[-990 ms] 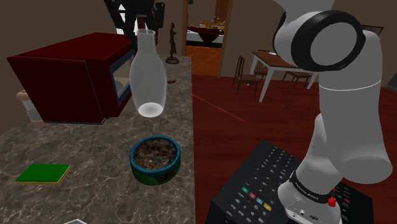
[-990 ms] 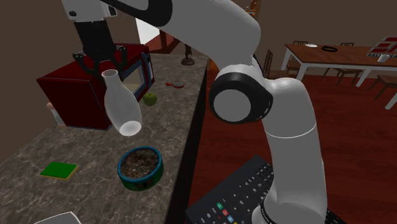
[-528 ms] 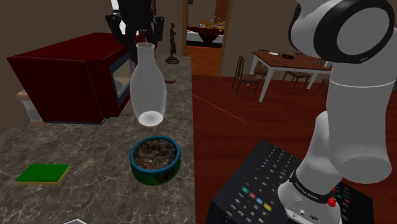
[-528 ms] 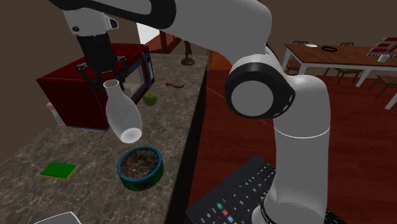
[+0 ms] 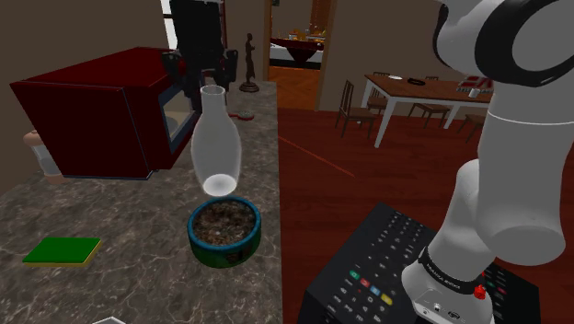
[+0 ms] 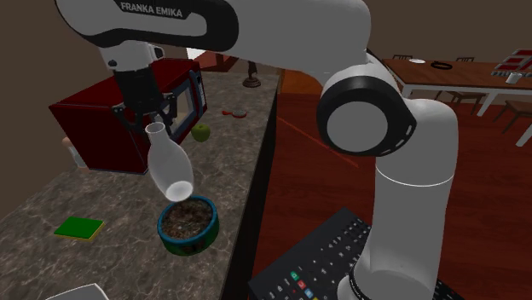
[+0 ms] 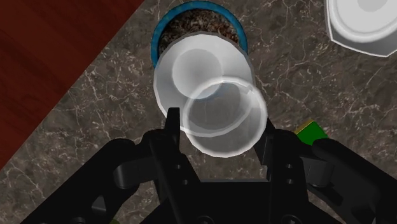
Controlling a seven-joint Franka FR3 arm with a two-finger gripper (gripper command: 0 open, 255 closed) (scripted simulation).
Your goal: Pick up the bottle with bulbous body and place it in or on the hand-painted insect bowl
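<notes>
The pincer (image 5: pixel 208 85) is holding the bottle (image 5: pixel 217 147) by its thin neck. One black finger is on each side of the neck, and they squeeze it tight. The bottle is pale and see-through, with a fat round body. It hangs in the air right over the bowl (image 5: pixel 213 254). It leans a little, so its bottom is not right under its open top.

In the second exterior view, the bottom of the bottle (image 6: pixel 170 169) looks just above the rim of the bowl (image 6: pixel 182 244). I think there is a small gap between them, but it is hard to be sure.

The bowl is blue and green on the outside and speckled brown inside. It sits on the surface (image 5: pixel 138 216), which is dark stone with pale veins, close to the edge.

From the camera on the hand, the pincer (image 7: pixel 219 132) looks down the bottle (image 7: pixel 210 89), and the bottle covers much of the bowl (image 7: pixel 155 48).

A big dark red box (image 5: pixel 92 106) stands behind the bowl. A flat green square (image 5: pixel 62 250) lies well apart from the bowl. A white dish (image 7: pixel 366 28) sits near the bowl too.
</notes>
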